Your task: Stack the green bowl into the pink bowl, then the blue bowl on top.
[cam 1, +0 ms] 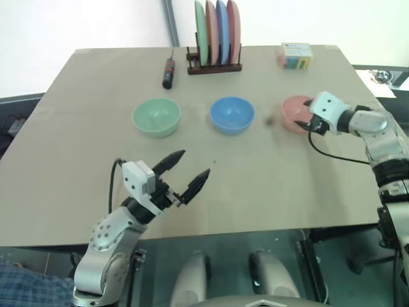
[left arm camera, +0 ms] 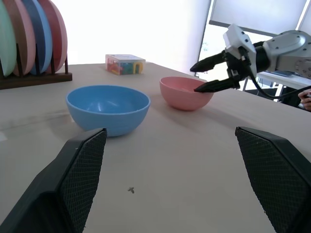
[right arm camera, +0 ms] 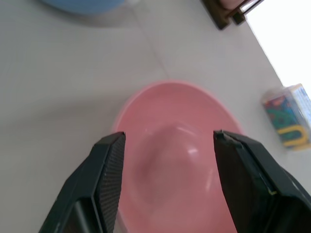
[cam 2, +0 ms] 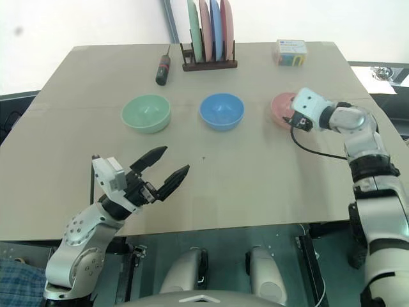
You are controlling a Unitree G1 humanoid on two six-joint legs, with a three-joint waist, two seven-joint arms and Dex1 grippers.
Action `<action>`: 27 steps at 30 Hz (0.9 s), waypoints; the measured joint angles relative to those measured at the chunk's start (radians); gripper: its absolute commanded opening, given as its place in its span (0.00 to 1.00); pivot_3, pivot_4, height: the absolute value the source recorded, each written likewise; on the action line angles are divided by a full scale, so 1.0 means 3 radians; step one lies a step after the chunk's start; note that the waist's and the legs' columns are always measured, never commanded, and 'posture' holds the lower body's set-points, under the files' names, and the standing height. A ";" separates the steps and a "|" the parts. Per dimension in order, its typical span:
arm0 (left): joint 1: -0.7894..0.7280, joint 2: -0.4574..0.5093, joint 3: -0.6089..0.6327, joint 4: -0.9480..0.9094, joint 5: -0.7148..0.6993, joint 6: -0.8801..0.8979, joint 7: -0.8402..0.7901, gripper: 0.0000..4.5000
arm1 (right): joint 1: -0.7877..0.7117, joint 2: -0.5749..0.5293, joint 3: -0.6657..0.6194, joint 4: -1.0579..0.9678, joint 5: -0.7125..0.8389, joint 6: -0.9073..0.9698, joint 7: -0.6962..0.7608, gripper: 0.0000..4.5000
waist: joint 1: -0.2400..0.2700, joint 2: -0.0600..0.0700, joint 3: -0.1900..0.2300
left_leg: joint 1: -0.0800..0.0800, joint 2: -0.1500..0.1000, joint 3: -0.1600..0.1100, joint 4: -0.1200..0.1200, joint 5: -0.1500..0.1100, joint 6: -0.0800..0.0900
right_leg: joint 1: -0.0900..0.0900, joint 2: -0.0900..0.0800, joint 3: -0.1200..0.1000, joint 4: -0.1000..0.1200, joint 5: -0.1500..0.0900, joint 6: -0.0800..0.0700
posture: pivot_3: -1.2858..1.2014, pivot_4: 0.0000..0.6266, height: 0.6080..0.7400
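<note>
The green bowl, blue bowl and pink bowl stand in a row across the table, apart from one another. The right gripper hovers at the pink bowl with fingers spread and empty; in the head views its wrist hides that bowl's right side. The left gripper is fully open, empty, above the table's near part. The plate rack is cut off at the top.
</note>
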 measured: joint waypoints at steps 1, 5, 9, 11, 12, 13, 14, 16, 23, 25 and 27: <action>0.0002 0.0001 0.0003 -0.0005 0.0000 0.0001 0.0007 1.00 | -0.0083 0.0033 0.0005 0.0123 0.0003 -0.0011 0.0075 0.67 | -0.0004 0.0000 0.0000 | 0.0000 0.0000 0.0001 0.0000 0.0000 0.0000 | 0.0000 0.0000 0.0000 0.0000 0.0000 0.0000 | 0.52 0.24 1.00; 0.0083 -0.0002 0.0006 -0.0042 0.0003 -0.0001 0.0051 1.00 | -0.0367 0.0083 -0.0009 0.0390 0.0052 -0.0002 0.0287 0.67 | -0.0009 0.0002 0.0001 | 0.0001 0.0001 0.0000 0.0000 0.0000 0.0000 | -0.0001 0.0000 0.0000 0.0003 0.0000 0.0000 | 0.52 0.24 1.00; 0.0133 -0.0014 0.0002 -0.0064 0.0011 -0.0013 0.0086 1.00 | -0.0504 0.0108 -0.0016 0.0508 0.0086 -0.0006 0.0345 0.67 | -0.0004 0.0002 0.0001 | 0.0002 0.0000 0.0000 0.0000 0.0000 0.0000 | 0.0000 0.0000 0.0000 0.0005 0.0000 -0.0001 | 0.52 0.24 1.00; 0.0140 -0.0020 0.0001 -0.0086 0.0012 -0.0014 0.0107 1.00 | -0.0513 0.0163 -0.0028 0.0543 0.0129 0.0022 0.0397 0.67 | -0.0007 0.0002 0.0001 | 0.0002 0.0000 0.0001 0.0001 0.0000 0.0000 | 0.0000 0.0000 0.0000 0.0005 0.0000 -0.0001 | 0.52 0.24 1.00; 0.0140 -0.0020 0.0000 -0.0093 0.0012 -0.0014 0.0113 1.00 | -0.0513 0.0181 -0.0028 0.0546 0.0145 0.0027 0.0412 0.67 | -0.0007 0.0002 0.0001 | 0.0002 0.0000 0.0001 0.0001 0.0000 0.0000 | 0.0000 0.0000 0.0000 0.0005 0.0000 0.0000 | 0.52 0.24 1.00; 0.0140 -0.0020 0.0000 -0.0096 0.0011 -0.0015 0.0117 1.00 | -0.0513 0.0199 -0.0045 0.0546 0.0169 0.0051 0.0443 0.67 | -0.0008 0.0002 0.0001 | 0.0002 0.0000 0.0001 0.0001 0.0000 0.0000 | -0.0001 0.0000 0.0000 0.0006 0.0000 0.0000 | 0.52 0.24 1.00; 0.0140 -0.0020 0.0000 -0.0096 0.0011 -0.0015 0.0118 1.00 | -0.0514 0.0202 -0.0052 0.0546 0.0177 0.0060 0.0456 0.67 | -0.0007 0.0002 0.0001 | 0.0002 0.0000 0.0000 0.0001 0.0000 0.0000 | -0.0001 0.0000 0.0000 0.0006 0.0000 0.0000 | 0.52 0.24 1.00; 0.0154 -0.0019 0.0001 -0.0096 0.0011 -0.0016 0.0119 1.00 | -0.0514 0.0204 -0.0061 0.0530 0.0192 0.0083 0.0539 0.67 | -0.0006 0.0002 0.0001 | 0.0002 0.0000 0.0000 0.0001 0.0000 0.0000 | -0.0001 0.0000 0.0000 0.0006 0.0000 0.0000 | 0.52 0.24 1.00; 0.0103 -0.0006 -0.0001 -0.0093 0.0012 -0.0018 0.0109 1.00 | -0.0473 0.0205 0.0149 0.0880 -0.0178 0.0068 0.0186 0.67 | -0.0003 0.0002 0.0001 | 0.0002 0.0000 0.0001 0.0001 0.0000 0.0000 | -0.0001 0.0000 0.0000 0.0006 0.0000 -0.0001 | 0.52 0.24 1.00; 0.0074 0.0004 -0.0001 -0.0089 0.0012 -0.0018 0.0103 1.00 | -0.0457 0.0204 0.0248 0.1042 -0.0327 0.0083 0.0068 0.67 | -0.0008 0.0002 0.0001 | 0.0002 0.0000 0.0002 0.0001 0.0000 0.0000 | -0.0001 0.0000 0.0001 0.0006 0.0000 -0.0001 | 0.52 0.24 1.00; 0.0045 0.0016 -0.0001 -0.0088 0.0011 -0.0017 0.0098 1.00 | -0.0462 0.0207 0.0289 0.1118 -0.0410 0.0069 -0.0029 0.56 | -0.0015 0.0003 0.0001 | 0.0003 0.0000 0.0002 0.0000 0.0000 0.0000 | -0.0001 0.0000 0.0002 0.0006 0.0000 -0.0001 | 0.52 0.24 1.00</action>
